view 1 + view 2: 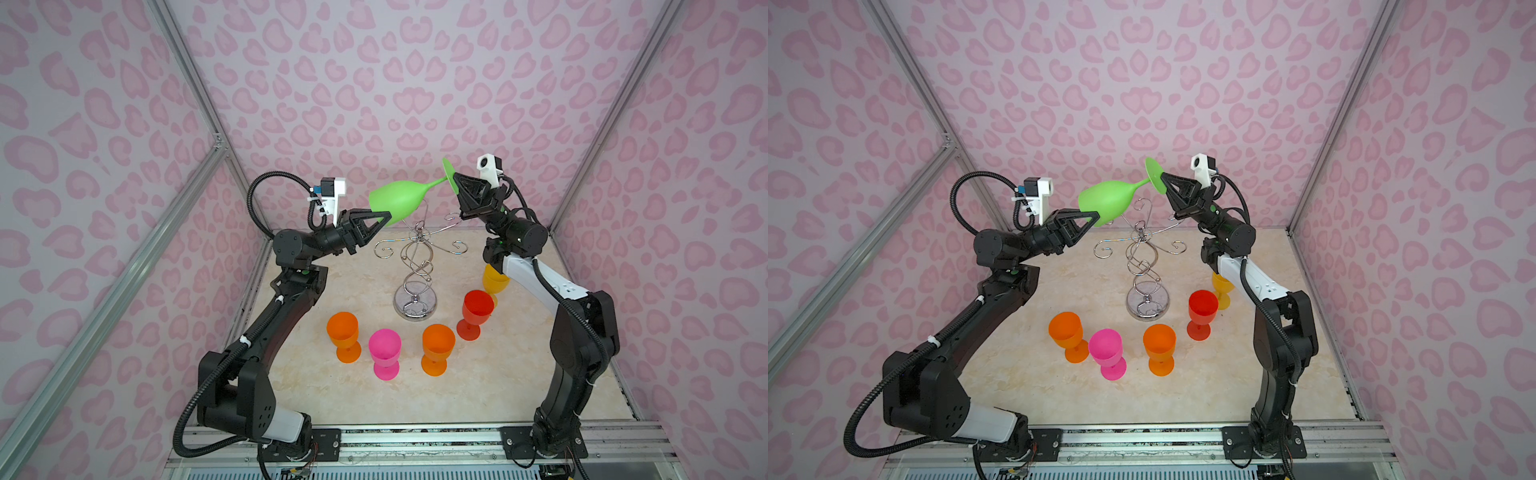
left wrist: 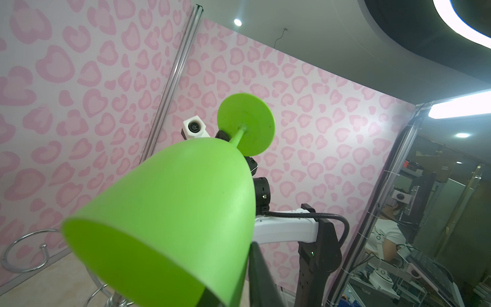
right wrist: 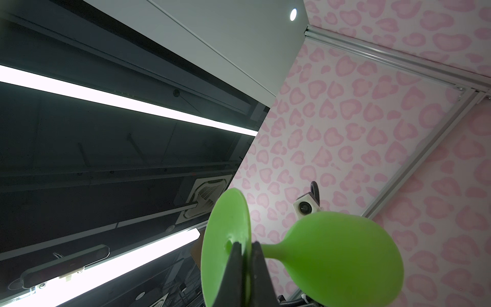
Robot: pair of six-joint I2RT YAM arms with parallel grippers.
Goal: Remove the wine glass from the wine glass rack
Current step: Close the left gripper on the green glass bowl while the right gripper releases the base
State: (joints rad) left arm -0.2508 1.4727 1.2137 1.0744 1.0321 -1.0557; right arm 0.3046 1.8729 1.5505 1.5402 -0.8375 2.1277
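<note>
Our right hand (image 3: 245,253) is clamped narrow on the flat foot of the wine glass (image 1: 399,199), one finger on each face of the green disc, close to where the stem joins it. Our left hand (image 1: 387,216) is drawn narrow too, its tips at the rim of the bowl. In the left wrist view one finger (image 2: 261,276) lies against the outside of the bowl wall and the other seems to sit inside, so we judge that it pinches the wall, though the inner contact is not plain. Between the two hands the glass lies nearly on its side in the air, foot raised toward the right, mouth lower toward the left. It hangs above the wine glass rack (image 1: 415,300) and in both top views appears clear of the curled hooks, none of which carries a glass. So the lift-off looks done to us; what is left, we judge, is turning the glass upright and setting it on the worktop (image 1: 478,386), where a row of coloured goblets (image 1: 384,351) stands in front of the rack's base
</note>
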